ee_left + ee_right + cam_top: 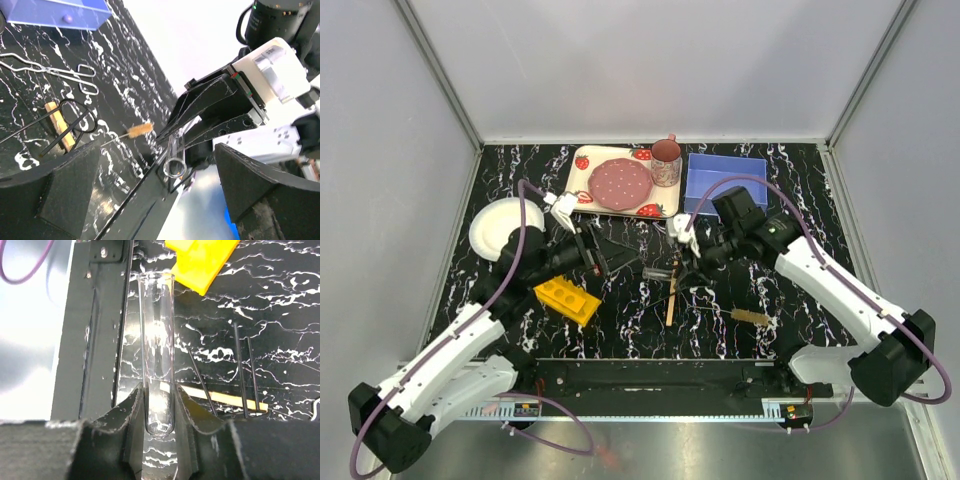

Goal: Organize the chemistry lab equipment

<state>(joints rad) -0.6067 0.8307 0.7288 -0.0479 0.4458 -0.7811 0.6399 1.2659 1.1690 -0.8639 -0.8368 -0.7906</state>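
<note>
My right gripper [159,397] is shut on the rounded end of a clear glass tube [158,330] and holds it level above the table. In the top view the tube [658,271] lies between the right gripper [684,264] and my left gripper [612,262]. The left gripper [160,200] is open and empty, and the tube's open mouth [174,166] faces it, just beyond its fingertips. The yellow rack [567,298] lies below the left gripper. The wooden stick [671,298], the wire tongs [50,72] and the tan brush [752,317] lie on the table.
A strawberry-print tray [582,160] with a pink plate and cup stands at the back. A blue box [725,180] is to its right. A round white plate [500,228] sits at the left. A black rail [650,375] runs along the near edge.
</note>
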